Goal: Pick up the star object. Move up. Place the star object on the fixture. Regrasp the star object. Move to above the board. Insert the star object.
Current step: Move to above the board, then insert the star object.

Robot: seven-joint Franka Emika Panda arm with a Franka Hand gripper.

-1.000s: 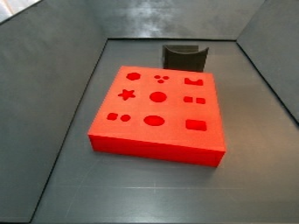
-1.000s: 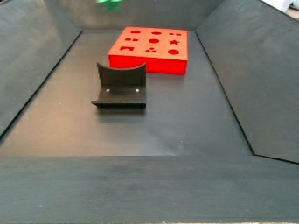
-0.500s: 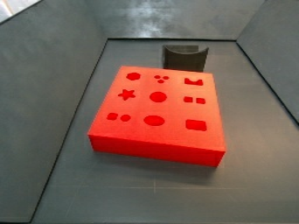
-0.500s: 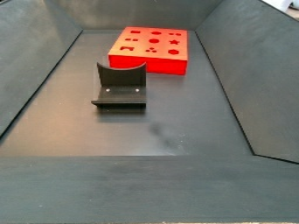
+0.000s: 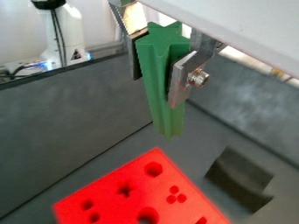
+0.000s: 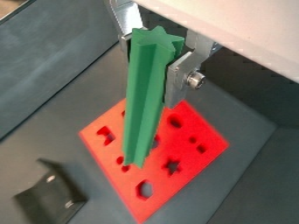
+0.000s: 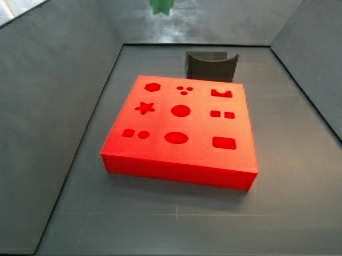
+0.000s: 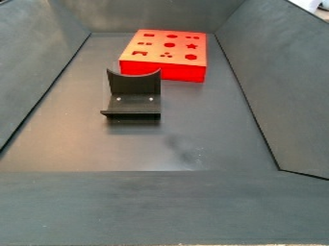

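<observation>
The gripper (image 5: 158, 54) is shut on the star object (image 5: 160, 83), a long green peg with a star-shaped cross-section that hangs upright between the silver fingers (image 5: 184, 77). Both wrist views show this grip; in a wrist view the gripper (image 6: 152, 63) holds the star object (image 6: 140, 114) high over the red board (image 6: 201, 150). The board (image 5: 122, 197) lies far below, its holes open. The dark fixture (image 5: 239, 179) stands beside it, empty. In a side view only the peg's lower tip (image 7: 162, 5) shows at the top edge, above the board (image 7: 187, 150) and the fixture (image 7: 211, 66).
The dark bin has sloping grey walls (image 8: 33, 86) on every side. In a side view the fixture (image 8: 131, 96) stands in front of the board (image 8: 164, 69) on the dark floor (image 8: 193, 144). No gripper shows there.
The green peg tip has come into one side view at the top edge. The green patch seen at the top of the other side view a second ago is gone.
</observation>
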